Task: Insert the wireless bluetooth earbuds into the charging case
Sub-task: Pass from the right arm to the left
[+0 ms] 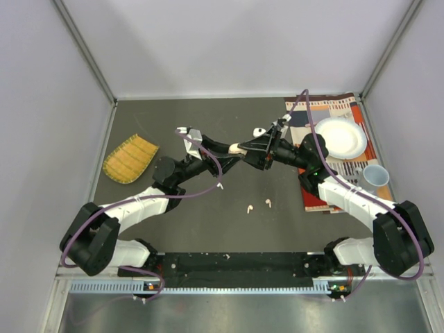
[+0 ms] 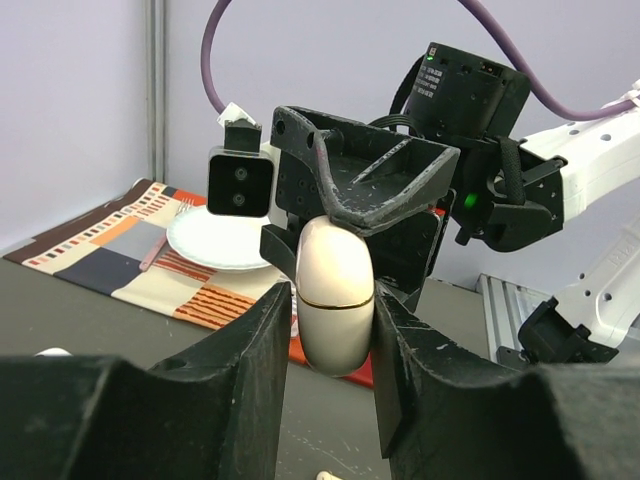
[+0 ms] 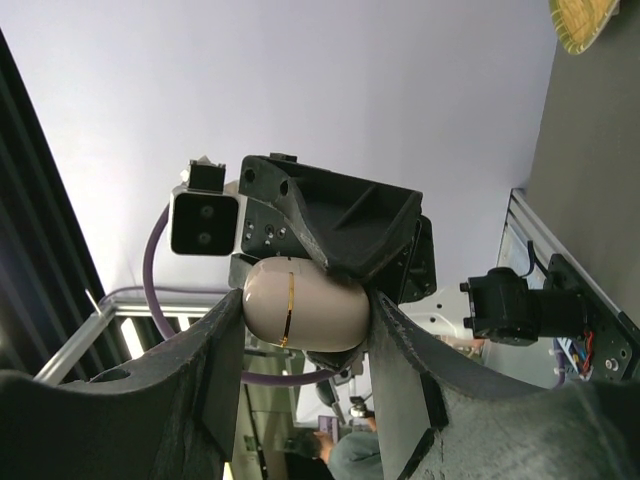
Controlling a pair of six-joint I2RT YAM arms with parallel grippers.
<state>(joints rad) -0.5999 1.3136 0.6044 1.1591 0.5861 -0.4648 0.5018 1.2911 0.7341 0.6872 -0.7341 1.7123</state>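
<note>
The charging case [image 1: 236, 147] is a pale peach, egg-shaped shell with a gold seam, closed and held in the air above the table's middle. My left gripper [image 1: 231, 150] is around its lower half [image 2: 335, 330]. My right gripper [image 1: 245, 146] is shut on its other end [image 3: 305, 305]. The two grippers face each other. Two pale earbuds [image 1: 248, 207] [image 1: 267, 203] lie on the dark table in front of the grippers. The tip of one earbud [image 2: 325, 476] shows under the left fingers.
A white plate [image 1: 341, 137] rests on a striped placemat [image 1: 312, 111] at the back right, with a clear cup [image 1: 374, 177] near the mat's front corner. A yellow woven dish [image 1: 130, 159] lies at the left. Grey walls enclose the table.
</note>
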